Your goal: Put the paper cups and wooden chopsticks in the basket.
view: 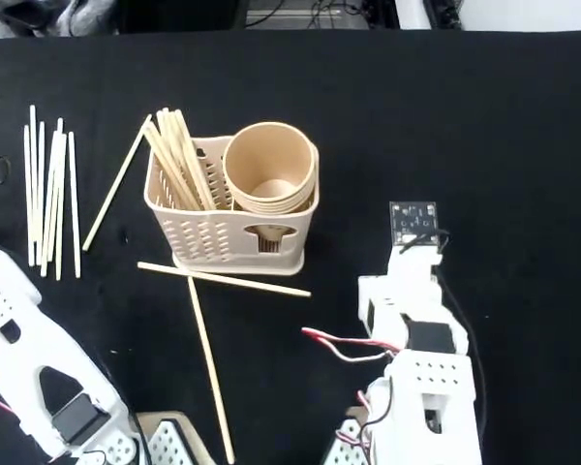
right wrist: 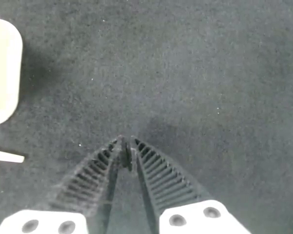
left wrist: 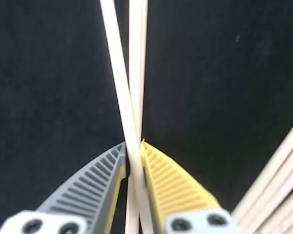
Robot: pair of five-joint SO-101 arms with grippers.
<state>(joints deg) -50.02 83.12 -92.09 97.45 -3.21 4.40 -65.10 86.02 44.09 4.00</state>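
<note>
Left claw (left wrist: 133, 150) was clamped on a few chopsticks (left wrist: 137, 58), crossed right at its tips and running out ahead. Judged: lift slowly and level, since crossed sticks may scissor loose, and clear the pile (left wrist: 273, 165) just beside the claw. The basket (view: 223, 237), cups (view: 269, 184) already inside, stood well beyond. Right claw (right wrist: 125, 146) was closed on nothing, above cloth (right wrist: 210, 73).
</note>
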